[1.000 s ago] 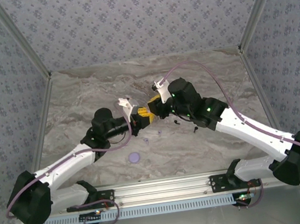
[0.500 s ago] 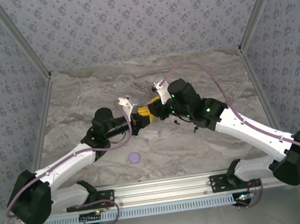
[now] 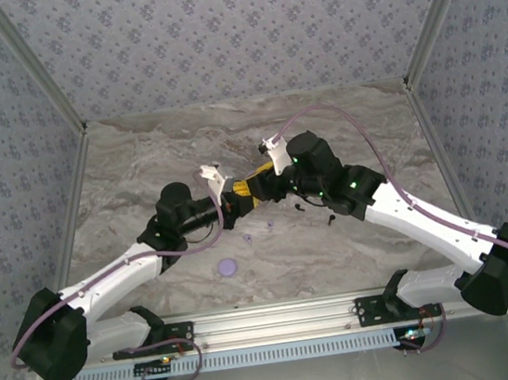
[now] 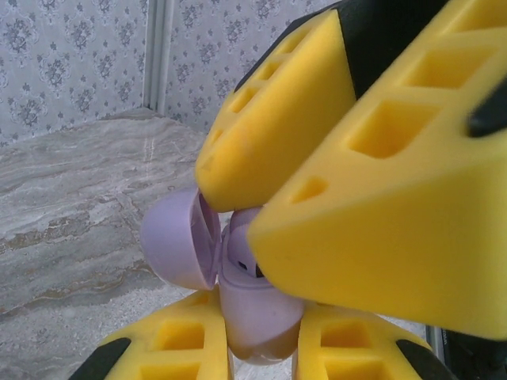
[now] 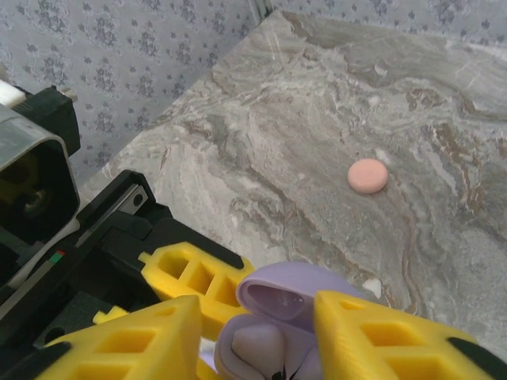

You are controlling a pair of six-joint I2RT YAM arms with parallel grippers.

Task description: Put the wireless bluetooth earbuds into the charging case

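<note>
Charging case (image 4: pixel 255 317): one, lavender, open, in left jaws; one pink disc (image 5: pixel 367 176)

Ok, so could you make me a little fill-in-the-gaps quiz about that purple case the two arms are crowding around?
1. The left gripper grips the charging case, whose lid stands ____.
2. In the right wrist view, a small round disc lying on the marble table is coloured pale ____.
3. The right gripper has foam-like fingers coloured ____.

Missing words: open; pink; yellow.
</note>
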